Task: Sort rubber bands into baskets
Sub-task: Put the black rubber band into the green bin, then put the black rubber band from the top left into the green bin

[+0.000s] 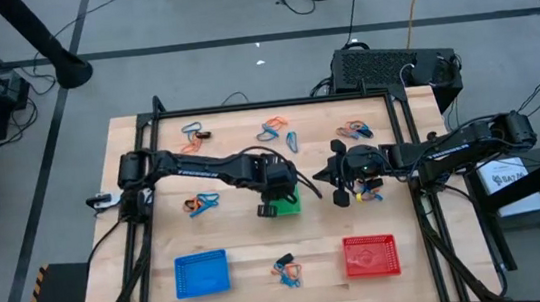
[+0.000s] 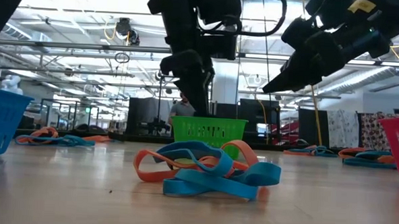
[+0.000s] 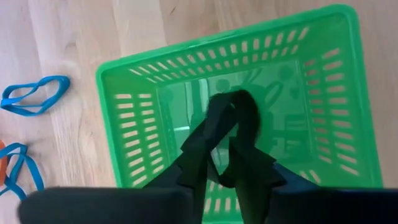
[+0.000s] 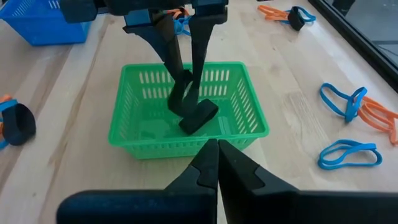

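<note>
Black rubber band (image 4: 198,116) in green mesh basket (image 4: 149,140), left hand (image 4: 185,93) above

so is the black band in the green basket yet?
In. The black band hangs inside the green basket, at the left gripper fingertips.

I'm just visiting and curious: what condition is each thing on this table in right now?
Left gripper: above the green basket, fingers slightly parted around a black rubber band.
Right gripper: shut, empty, beside the green basket.
Green basket: upright, holding the black band.
Blue basket: upright.
Red basket: upright.
</note>
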`<state>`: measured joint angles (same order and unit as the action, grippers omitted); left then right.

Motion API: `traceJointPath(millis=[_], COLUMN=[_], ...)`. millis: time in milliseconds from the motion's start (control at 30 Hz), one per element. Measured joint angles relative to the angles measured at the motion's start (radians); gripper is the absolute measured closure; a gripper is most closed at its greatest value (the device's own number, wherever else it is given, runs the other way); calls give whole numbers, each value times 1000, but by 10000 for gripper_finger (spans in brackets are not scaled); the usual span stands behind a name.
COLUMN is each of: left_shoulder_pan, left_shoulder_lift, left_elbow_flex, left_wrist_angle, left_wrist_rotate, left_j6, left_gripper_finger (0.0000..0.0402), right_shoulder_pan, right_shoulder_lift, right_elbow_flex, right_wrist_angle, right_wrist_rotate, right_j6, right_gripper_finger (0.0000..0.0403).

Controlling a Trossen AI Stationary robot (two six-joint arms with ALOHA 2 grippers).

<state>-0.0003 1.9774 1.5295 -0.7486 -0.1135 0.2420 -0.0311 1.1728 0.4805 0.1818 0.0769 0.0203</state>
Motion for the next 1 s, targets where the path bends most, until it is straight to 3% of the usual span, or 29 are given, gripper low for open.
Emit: traceJointPath(millis=[233, 433, 700, 1000], left_shoulder_pan=[0, 31, 312, 644], left_shoulder_lift=[0, -92, -264, -232], left_elbow_flex=[23, 41, -127, -243], left_wrist_angle=[-15, -189, -197, -177], left_wrist_rotate=[-7, -139, -84, -72], left_j6=[16, 55, 59, 164], left_gripper_finger=[273, 267, 267, 267], right_shoulder_pan=[0, 0, 0, 0], right_shoulder_lift=[0, 0, 0, 0], right_elbow_flex=[0, 0, 0, 0], right_wrist_angle=[0, 0, -5, 0], right_wrist_rotate=[0, 0, 0, 0], right_j6=[-5, -6, -6, -10], right_gripper_finger=[403, 403, 403, 403])
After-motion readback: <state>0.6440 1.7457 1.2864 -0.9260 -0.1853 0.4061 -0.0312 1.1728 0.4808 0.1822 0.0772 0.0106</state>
